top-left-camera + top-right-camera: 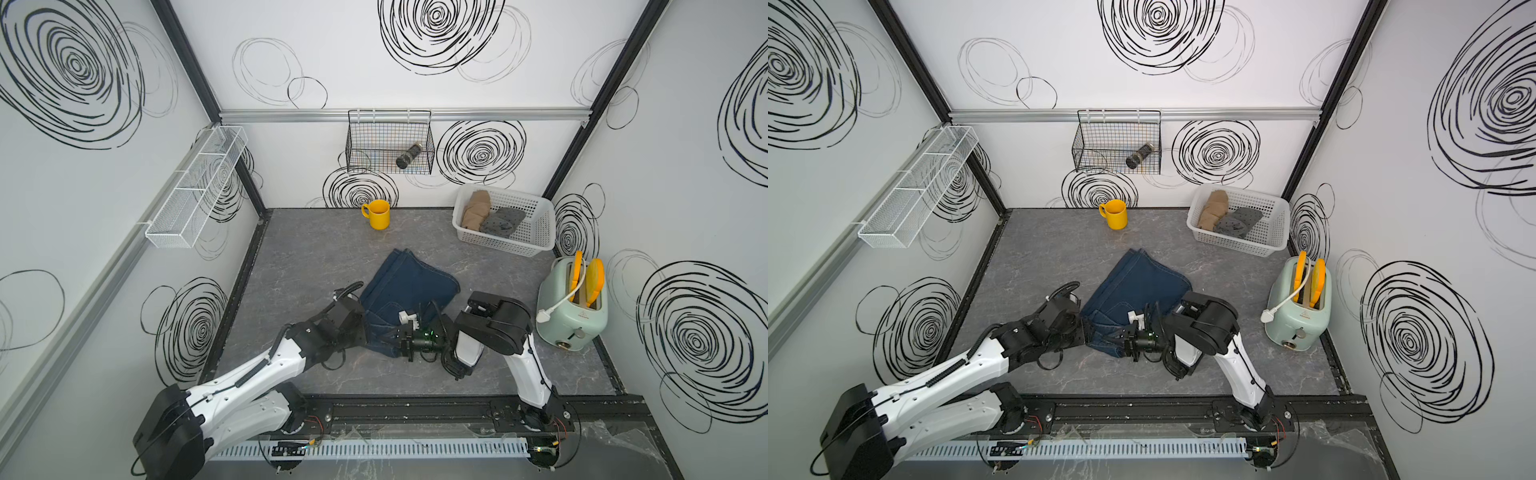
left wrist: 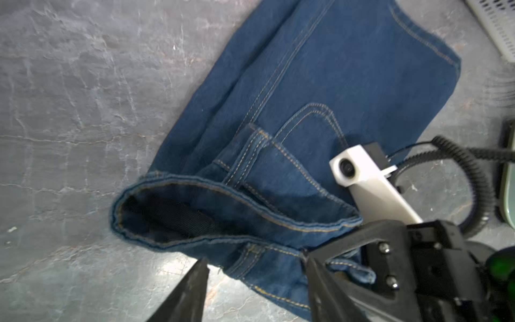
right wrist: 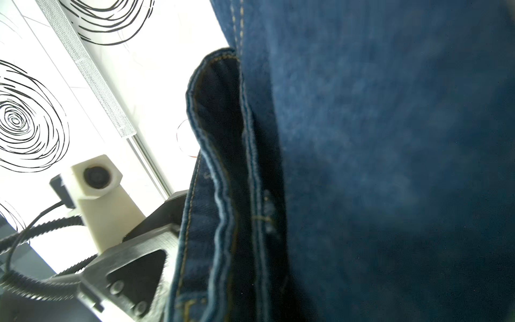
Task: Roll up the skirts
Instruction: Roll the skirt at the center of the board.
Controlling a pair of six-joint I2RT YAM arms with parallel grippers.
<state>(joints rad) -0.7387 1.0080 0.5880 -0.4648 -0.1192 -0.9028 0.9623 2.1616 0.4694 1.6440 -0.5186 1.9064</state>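
Below frame centre, right claw [image 1: 397,338] pinches the stiffer waistband [image 2: 237,195] of the floppy denim skirt [image 1: 409,282], probably its surest hold; left claw [image 2: 256,259] spread.

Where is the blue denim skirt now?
In both top views the denim skirt lies on the middle of the table, in front of the yellow mug, left of the green toaster.

No writing, brand or number can be read anywhere. The pale green plastic toaster [image 1: 570,320] at the right carries a small dark mark [image 1: 584,314] beside its slots, possibly a logo, too small to make out.
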